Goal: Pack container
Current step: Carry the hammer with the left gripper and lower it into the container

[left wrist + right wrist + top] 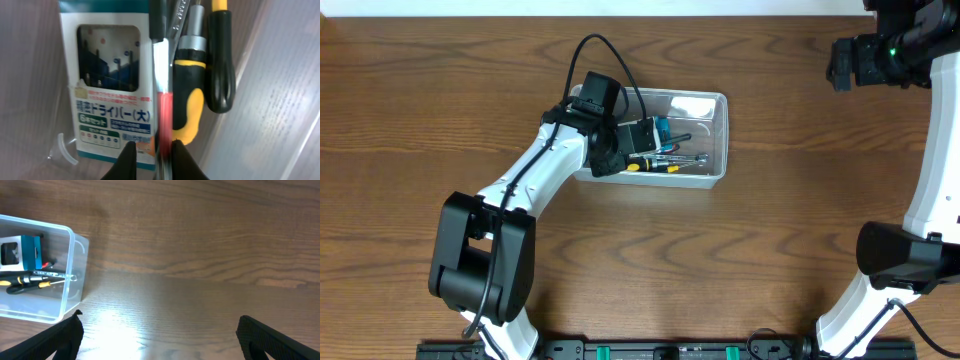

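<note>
the left gripper (155,152) reaches down inside the container (719,137), its jaws set narrow on either side of a red-and-clear tool handle (163,100) (whether they actually pinch it cannot be told), with a blue-and-white box (107,90) just left of the handle and black-and-yellow screwdrivers (192,75) just right. the container sits near the middle of the wooden table (800,220). the right gripper (160,330) hangs well apart over bare wood, jaws spread wide and holding nothing.

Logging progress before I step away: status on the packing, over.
Left jaws astride red-handled tool inside container, grip unclear. Right jaws open, over table. Container holds driver-set box, screwdrivers. Nothing blocking.
</note>
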Controlling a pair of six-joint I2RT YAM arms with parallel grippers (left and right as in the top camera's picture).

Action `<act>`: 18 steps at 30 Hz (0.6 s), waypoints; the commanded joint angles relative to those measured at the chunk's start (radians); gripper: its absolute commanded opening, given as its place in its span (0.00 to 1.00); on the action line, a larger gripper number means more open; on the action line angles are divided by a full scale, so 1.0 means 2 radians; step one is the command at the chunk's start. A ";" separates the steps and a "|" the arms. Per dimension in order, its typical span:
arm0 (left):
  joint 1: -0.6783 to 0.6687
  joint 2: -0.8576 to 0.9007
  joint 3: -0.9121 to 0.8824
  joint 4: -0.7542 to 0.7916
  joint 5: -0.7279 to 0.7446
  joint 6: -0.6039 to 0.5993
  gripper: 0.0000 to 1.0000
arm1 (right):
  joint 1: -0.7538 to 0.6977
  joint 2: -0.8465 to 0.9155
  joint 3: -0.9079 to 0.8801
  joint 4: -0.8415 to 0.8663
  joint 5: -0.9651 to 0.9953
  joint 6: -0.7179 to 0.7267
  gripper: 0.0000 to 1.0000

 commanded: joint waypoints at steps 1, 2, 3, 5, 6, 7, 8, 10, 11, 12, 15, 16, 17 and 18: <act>-0.001 0.004 0.003 -0.004 0.010 0.004 0.22 | -0.001 0.003 -0.002 -0.001 -0.004 -0.002 0.99; -0.001 0.004 0.003 -0.004 0.010 0.004 0.29 | -0.001 0.003 -0.002 0.000 -0.004 -0.002 0.99; -0.001 0.004 0.003 -0.004 0.010 0.004 0.32 | -0.001 0.003 -0.002 0.000 -0.004 -0.002 0.99; -0.001 0.004 0.003 -0.004 0.010 0.002 0.33 | -0.001 0.003 -0.002 0.000 -0.004 -0.002 0.99; -0.001 0.004 0.003 -0.004 0.010 0.000 0.36 | -0.001 0.003 -0.002 -0.001 -0.004 -0.002 0.99; -0.001 0.004 0.003 -0.005 0.010 0.000 0.36 | -0.001 0.003 -0.002 -0.001 -0.004 -0.002 0.99; -0.001 0.004 0.003 -0.007 0.010 0.000 0.36 | -0.002 0.003 -0.002 -0.001 -0.004 -0.002 0.99; -0.001 0.004 0.003 -0.012 0.010 0.000 0.36 | -0.001 0.003 -0.002 -0.001 -0.004 -0.002 0.99; -0.001 0.004 0.003 -0.015 0.010 0.000 0.36 | -0.002 0.003 -0.002 -0.001 -0.004 -0.002 0.99; -0.001 0.004 0.003 -0.019 0.010 0.000 0.36 | -0.002 0.003 -0.002 -0.001 -0.004 -0.002 0.99; -0.001 0.004 0.003 -0.027 0.010 -0.001 0.36 | -0.001 0.003 -0.002 0.000 -0.004 -0.002 0.99; -0.001 0.004 0.003 -0.028 0.010 -0.001 0.36 | -0.001 0.003 -0.002 0.000 -0.004 -0.002 0.99; -0.001 0.004 0.003 -0.030 0.010 -0.001 0.36 | -0.002 0.003 -0.002 0.001 -0.004 -0.002 0.99; -0.001 0.004 0.003 -0.033 0.010 -0.001 0.36 | -0.002 0.003 -0.002 0.002 -0.004 -0.002 0.99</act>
